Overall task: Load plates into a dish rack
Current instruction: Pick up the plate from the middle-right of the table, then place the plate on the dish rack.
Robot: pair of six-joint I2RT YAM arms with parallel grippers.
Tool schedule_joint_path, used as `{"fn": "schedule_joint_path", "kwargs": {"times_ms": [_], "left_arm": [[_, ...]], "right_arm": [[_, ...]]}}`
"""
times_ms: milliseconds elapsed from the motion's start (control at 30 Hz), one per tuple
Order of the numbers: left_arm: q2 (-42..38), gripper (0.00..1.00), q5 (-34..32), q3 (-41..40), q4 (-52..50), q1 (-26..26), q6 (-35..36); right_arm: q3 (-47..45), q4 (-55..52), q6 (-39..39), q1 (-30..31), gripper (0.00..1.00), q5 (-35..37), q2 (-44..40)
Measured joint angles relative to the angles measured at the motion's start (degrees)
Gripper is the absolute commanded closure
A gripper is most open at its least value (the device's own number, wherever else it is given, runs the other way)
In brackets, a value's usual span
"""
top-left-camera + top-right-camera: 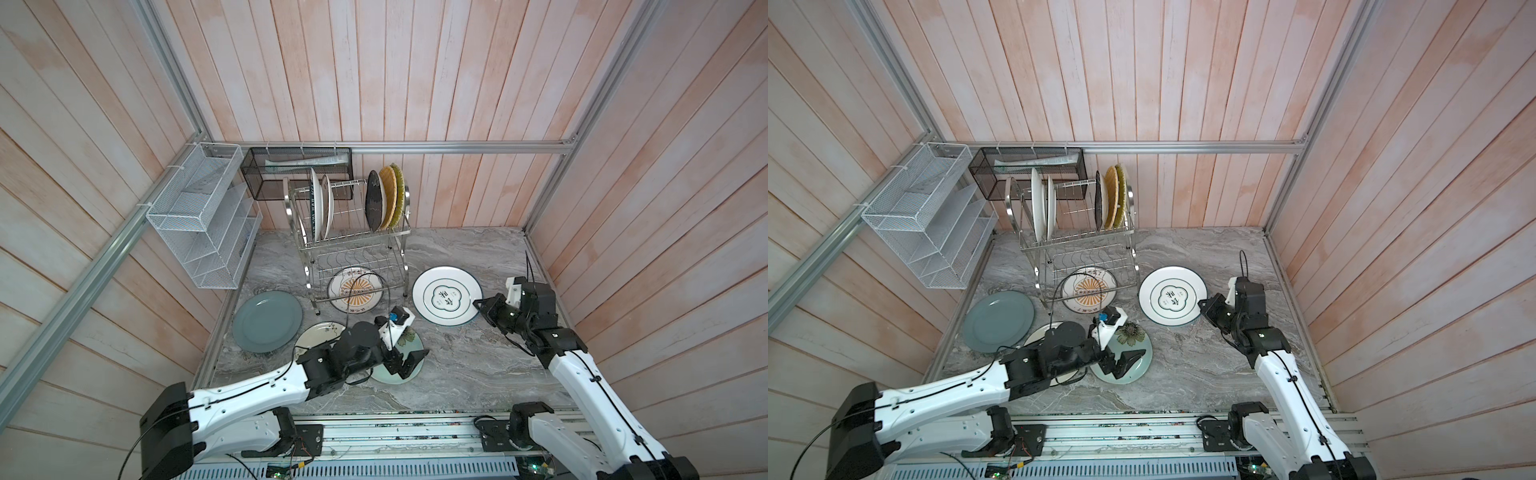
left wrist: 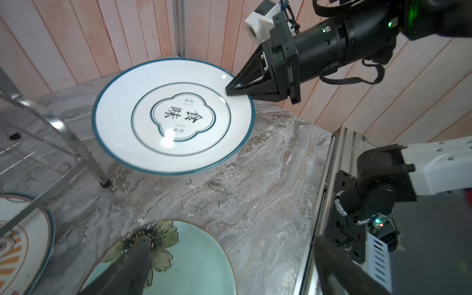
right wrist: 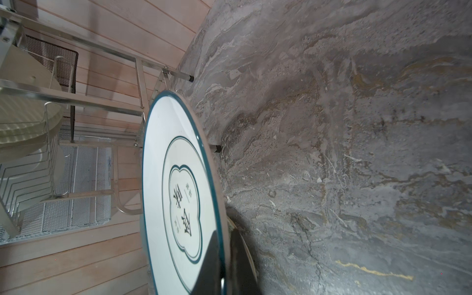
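Right gripper (image 2: 229, 91) pinches teal-rimmed white plate (image 2: 143, 107) by its rim; left gripper (image 1: 405, 359) hangs spread wide above pale green floral plate (image 2: 201, 255).

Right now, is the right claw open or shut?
Shut: the right claw pinches the rim of the white plate, seen from the left wrist.

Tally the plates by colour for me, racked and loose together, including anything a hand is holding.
white plates: 4, among them the teal-rimmed plate in the right hand
yellow woven plates: 2
black plate: 1
grey-blue plate: 1
pale green plate: 1
cream floral plate: 1
Total: 10
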Motion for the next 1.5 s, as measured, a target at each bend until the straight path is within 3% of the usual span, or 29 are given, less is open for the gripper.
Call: {"fn": "schedule_joint_path", "kwargs": {"times_ms": [233, 500, 833, 1067, 1167, 1333, 1433, 1500], "left_arm": [[16.65, 0.07, -14.64, 11.89, 2.56, -9.68, 21.46], [24.48, 0.4, -20.85, 16.76, 2.51, -10.45, 36.13], [31.85, 0.55, -25.81, 22.67, 2.4, -9.99, 41.0], [34.49, 0.79, -28.37, 25.99, 1.64, -8.94, 40.92], [35.78, 1.0, -29.44, 27.26, 0.72, -8.94, 42.1], [36.89, 1.0, -31.01, 28.0, -0.87, -10.21, 43.17], [36.7, 1.0, -30.99, 28.0, -0.96, -10.25, 42.93], [35.85, 1.0, -30.32, 27.39, -0.98, -10.16, 41.29]], "right_arm": [[0.13, -1.88, 3.17, 4.42, 1.0, 3.41, 0.04], [0.13, -2.14, 5.49, 5.99, 1.0, 5.22, -1.49], [0.13, -3.67, 6.19, 6.45, 1.0, 5.88, -2.99], [0.11, -4.37, 6.38, 6.47, 1.0, 6.08, -4.26], [0.07, -3.65, 7.56, 6.49, 1.0, 6.56, -4.57], [-0.74, -4.92, 7.65, 6.51, 1.0, 7.08, -4.55], [-0.74, -4.79, 7.78, 6.54, 0.81, 7.04, -4.57], [-0.87, -4.0, 7.93, 6.56, 0.62, 6.43, -4.76]]}}
